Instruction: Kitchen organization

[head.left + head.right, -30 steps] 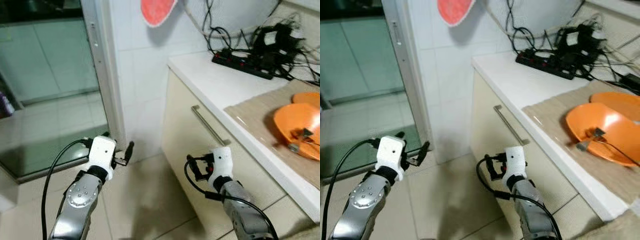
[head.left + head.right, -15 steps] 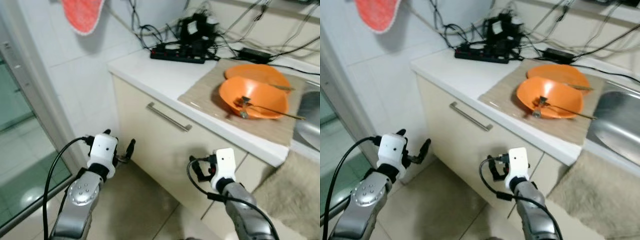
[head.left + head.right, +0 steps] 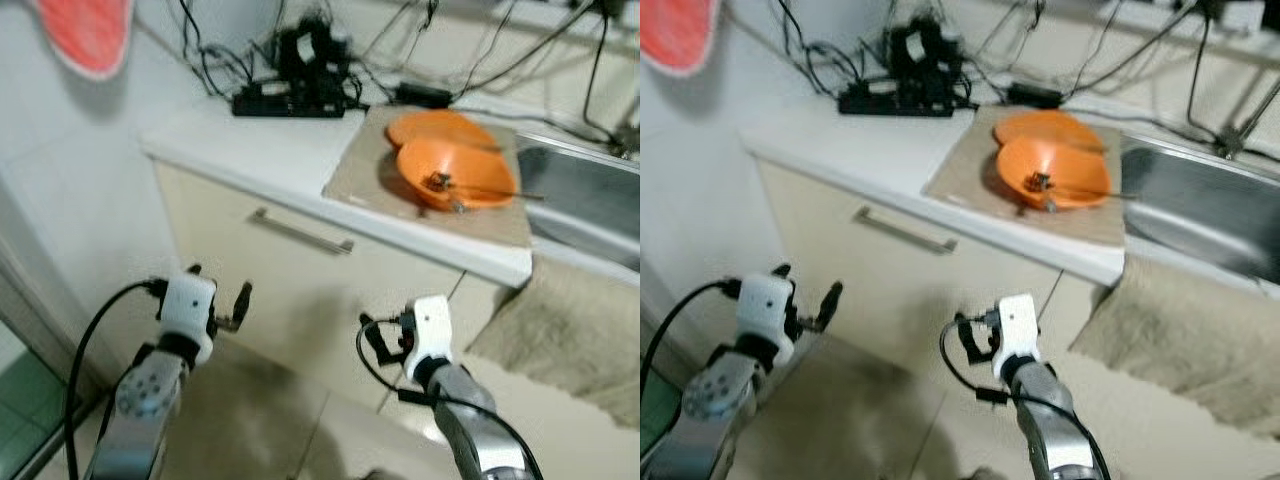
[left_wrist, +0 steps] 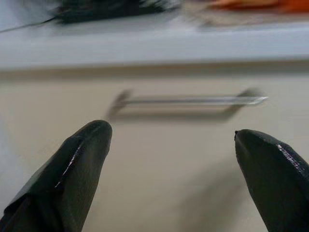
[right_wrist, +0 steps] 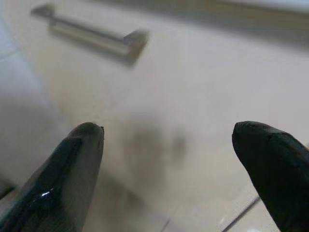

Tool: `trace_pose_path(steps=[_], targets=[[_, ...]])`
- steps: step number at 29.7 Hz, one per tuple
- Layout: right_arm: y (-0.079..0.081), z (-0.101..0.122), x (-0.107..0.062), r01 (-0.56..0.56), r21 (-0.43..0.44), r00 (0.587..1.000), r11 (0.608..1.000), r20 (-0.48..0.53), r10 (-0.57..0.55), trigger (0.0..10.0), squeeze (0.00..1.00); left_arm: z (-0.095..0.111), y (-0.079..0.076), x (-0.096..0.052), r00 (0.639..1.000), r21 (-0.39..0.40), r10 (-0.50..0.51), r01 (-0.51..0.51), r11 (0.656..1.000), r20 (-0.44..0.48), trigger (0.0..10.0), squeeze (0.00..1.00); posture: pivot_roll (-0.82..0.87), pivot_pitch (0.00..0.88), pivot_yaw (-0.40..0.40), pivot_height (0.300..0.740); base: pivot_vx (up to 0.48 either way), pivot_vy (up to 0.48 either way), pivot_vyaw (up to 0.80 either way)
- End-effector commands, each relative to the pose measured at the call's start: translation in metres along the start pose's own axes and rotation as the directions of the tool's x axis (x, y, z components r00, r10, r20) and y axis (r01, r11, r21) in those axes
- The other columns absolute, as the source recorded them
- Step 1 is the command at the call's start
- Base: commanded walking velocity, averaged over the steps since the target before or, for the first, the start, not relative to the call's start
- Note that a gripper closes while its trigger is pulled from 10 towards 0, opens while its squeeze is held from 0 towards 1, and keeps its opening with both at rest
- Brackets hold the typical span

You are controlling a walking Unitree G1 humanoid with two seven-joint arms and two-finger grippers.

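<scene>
An orange bowl [image 3: 455, 178] with a metal utensil in it sits on a beige mat [image 3: 372, 172] on the white counter [image 3: 240, 135]. An orange plate [image 3: 436, 127] lies just behind it. Below the counter is a cream drawer front with a steel bar handle [image 3: 300, 230], blurred in the left wrist view [image 4: 188, 100]. My left gripper [image 3: 220, 288] is held low in front of that drawer, open and holding nothing [image 4: 171, 133]. My right gripper [image 3: 377, 340] is also low before the cabinet, open and holding nothing [image 5: 169, 130].
A black power strip with tangled cables [image 3: 295, 95] lies at the back of the counter. A steel sink [image 3: 585, 195] is to the right, with a beige towel [image 3: 575, 335] hanging over the counter edge below it. A red item [image 3: 85, 35] hangs on the tiled wall.
The whole view has swung to the right: the glass door has mostly left the picture and the sink and towel have come in. Both arms stay low and open.
</scene>
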State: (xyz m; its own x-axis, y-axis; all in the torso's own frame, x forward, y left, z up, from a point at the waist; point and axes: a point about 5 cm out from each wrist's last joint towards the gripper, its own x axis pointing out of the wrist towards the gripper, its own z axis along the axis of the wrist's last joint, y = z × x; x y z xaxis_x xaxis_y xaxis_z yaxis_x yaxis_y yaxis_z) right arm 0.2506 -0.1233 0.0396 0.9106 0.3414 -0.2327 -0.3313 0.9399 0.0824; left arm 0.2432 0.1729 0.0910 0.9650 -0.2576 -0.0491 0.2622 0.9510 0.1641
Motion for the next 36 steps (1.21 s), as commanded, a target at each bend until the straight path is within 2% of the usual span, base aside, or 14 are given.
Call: trace_pose_path(steps=[1,2,5,9,13,14,19,21,24,26,27,31,33,36], targets=[[0.000,0.003,-0.002,-0.017,-0.002,0.999,1.000,0.030,0.017,10.0,0.00,0.006,-0.005,-0.004,0.998,0.001,-0.038,0.038,0.999,0.044,10.0,0.00,0.00,0.000,-0.058,0.740,0.000,0.000,-0.77],[0.003,0.010,-0.003,-0.041,-0.013,0.996,0.999,0.073,0.042,10.0,0.00,0.008,-0.008,-0.009,0.995,0.009,-0.087,0.086,0.996,0.057,10.0,0.00,0.00,0.000,-0.058,0.740,0.000,0.000,-0.77],[0.006,0.016,-0.003,-0.058,-0.033,0.992,0.998,0.112,0.061,10.0,0.00,0.010,-0.012,-0.013,0.988,0.022,-0.136,0.135,0.991,0.073,10.0,0.00,0.00,0.000,-0.056,0.740,0.000,0.000,-0.78],[0.015,0.035,-0.009,-0.102,-0.109,0.964,0.989,0.234,0.125,10.0,0.00,0.020,-0.021,-0.026,0.946,0.010,-0.300,0.301,0.954,0.121,10.0,0.00,0.00,0.000,-0.053,0.740,0.000,0.000,-0.78],[0.020,0.055,-0.016,-0.106,-0.176,0.927,0.979,0.339,0.162,10.0,0.00,0.037,-0.024,-0.033,0.912,-0.015,-0.362,0.372,0.928,0.190,10.0,0.00,0.00,0.000,-0.053,0.740,0.000,0.000,-0.78],[0.020,0.069,-0.016,-0.085,-0.201,0.904,0.976,0.395,0.160,10.0,0.00,0.052,-0.021,-0.029,0.907,-0.033,-0.342,0.361,0.932,0.244,10.0,0.00,0.00,0.000,-0.055,0.740,0.000,0.000,-0.78],[0.020,0.095,-0.013,-0.055,-0.195,0.865,0.979,0.481,0.144,10.0,0.00,0.075,-0.011,-0.017,0.906,-0.055,-0.254,0.289,0.956,0.339,10.0,0.00,-0.01,0.000,-0.054,0.740,0.000,0.000,-0.78],[0.020,0.117,-0.012,-0.033,-0.187,0.831,0.982,0.541,0.131,10.0,0.00,0.088,-0.003,-0.009,0.914,-0.089,-0.169,0.215,0.972,0.370,10.0,0.00,-0.01,0.000,-0.055,0.740,0.000,0.000,-0.78],[0.014,0.141,-0.008,0.019,-0.124,0.810,0.992,0.583,0.058,10.0,0.00,0.099,-0.003,0.001,0.929,-0.064,-0.133,0.165,0.984,0.347,10.0,0.00,-0.01,0.000,-0.054,0.740,0.000,0.000,-0.78],[0.013,0.145,-0.008,0.028,-0.110,0.807,0.994,0.589,0.043,10.0,0.00,0.101,-0.003,0.002,0.929,-0.062,-0.126,0.156,0.986,0.348,10.0,0.00,-0.01,0.000,-0.054,0.740,0.000,0.000,-0.78],[0.008,0.156,-0.007,0.047,-0.044,0.793,0.998,0.609,-0.011,10.0,0.00,0.107,-0.004,0.005,0.922,-0.085,-0.100,0.141,0.986,0.373,10.0,0.00,-0.01,0.000,-0.055,0.740,0.000,0.000,-0.78],[0.004,0.164,-0.003,0.058,-0.027,0.807,0.998,0.590,-0.031,10.0,0.00,0.105,0.001,0.010,0.935,-0.087,-0.030,0.065,0.994,0.352,10.0,0.00,-0.01,0.000,-0.054,0.740,0.000,0.000,-0.78],[0.004,0.163,0.000,0.053,-0.065,0.837,0.996,0.548,-0.009,10.0,0.00,0.102,0.006,0.011,0.946,-0.089,0.021,0.009,0.996,0.324,10.0,0.00,-0.02,0.000,-0.054,0.740,0.000,0.000,-0.78],[0.006,0.162,0.001,0.026,-0.072,0.849,0.997,0.528,0.016,10.0,0.00,0.099,0.011,0.013,0.954,-0.099,0.074,-0.047,0.994,0.291,10.0,0.00,-0.02,0.000,-0.056,0.740,0.000,0.000,-0.47]])
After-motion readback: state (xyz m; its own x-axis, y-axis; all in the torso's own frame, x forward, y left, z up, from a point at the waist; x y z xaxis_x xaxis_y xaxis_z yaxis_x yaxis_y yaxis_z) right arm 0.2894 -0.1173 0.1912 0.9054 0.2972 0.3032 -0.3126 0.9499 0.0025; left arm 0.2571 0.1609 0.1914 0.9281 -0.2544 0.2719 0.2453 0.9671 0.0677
